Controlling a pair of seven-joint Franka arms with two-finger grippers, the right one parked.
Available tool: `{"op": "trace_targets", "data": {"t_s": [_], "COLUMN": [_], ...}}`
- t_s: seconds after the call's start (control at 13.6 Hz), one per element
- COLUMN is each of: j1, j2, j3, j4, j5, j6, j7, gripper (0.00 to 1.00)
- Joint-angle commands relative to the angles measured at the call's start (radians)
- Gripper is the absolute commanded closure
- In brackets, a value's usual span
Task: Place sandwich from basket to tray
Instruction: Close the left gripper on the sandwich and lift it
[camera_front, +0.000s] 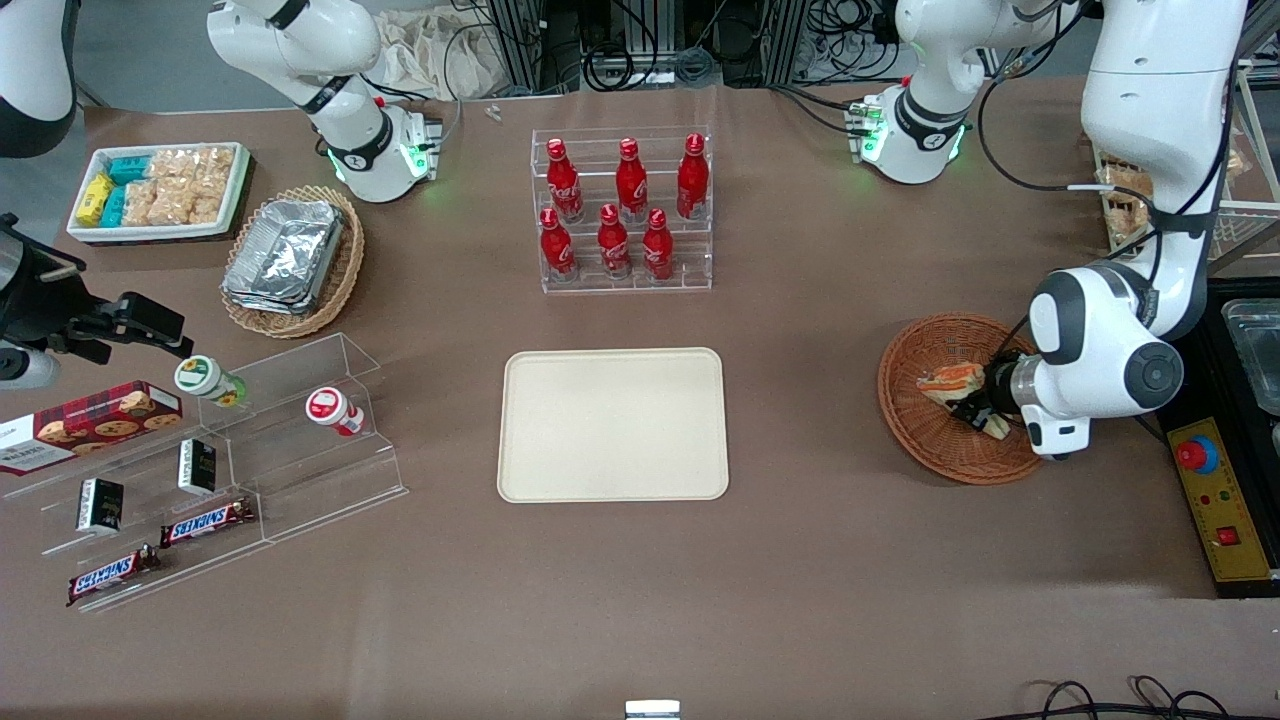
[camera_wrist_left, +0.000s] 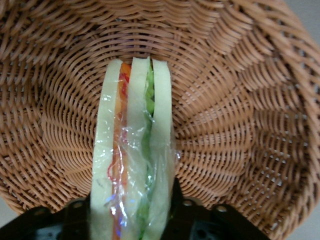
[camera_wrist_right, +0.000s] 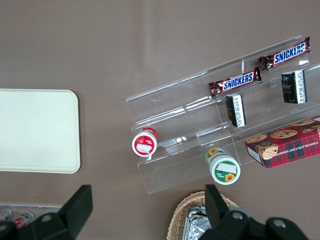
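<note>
One sandwich (camera_wrist_left: 132, 155), a wedge of three white bread slices with orange and green filling under clear film, stood on edge in the basket (camera_wrist_left: 240, 125), and the gripper (camera_front: 975, 400) had closed on its near end, the slices squeezed between the fingers in the left wrist view. It was probably light and soft: the bread would crush under a hard pinch, and the film looked slick enough to slide, so a modest grip across the flat faces, low near the thick end, seemed the safest hold. Its tip reached toward the basket's middle, apparently still just above the weave. Farther from the basket, toward the parked arm's end of the table, the tray (camera_front: 612, 425) lay flat and bare.
</note>
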Motion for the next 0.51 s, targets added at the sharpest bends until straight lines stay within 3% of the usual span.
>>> {"op": "trace_targets", "data": {"t_s": [0.0, 0.44], "j1": [-0.003, -0.009], "j2": [-0.093, -0.349], "j3": [0.003, -0.008], "j4": [0.001, 0.153], "j5": [0.005, 0.009], "j6": [-0.071, -0.477], "j7": [-0.01, 0.177], "gripper": [1.0, 1.0]}}
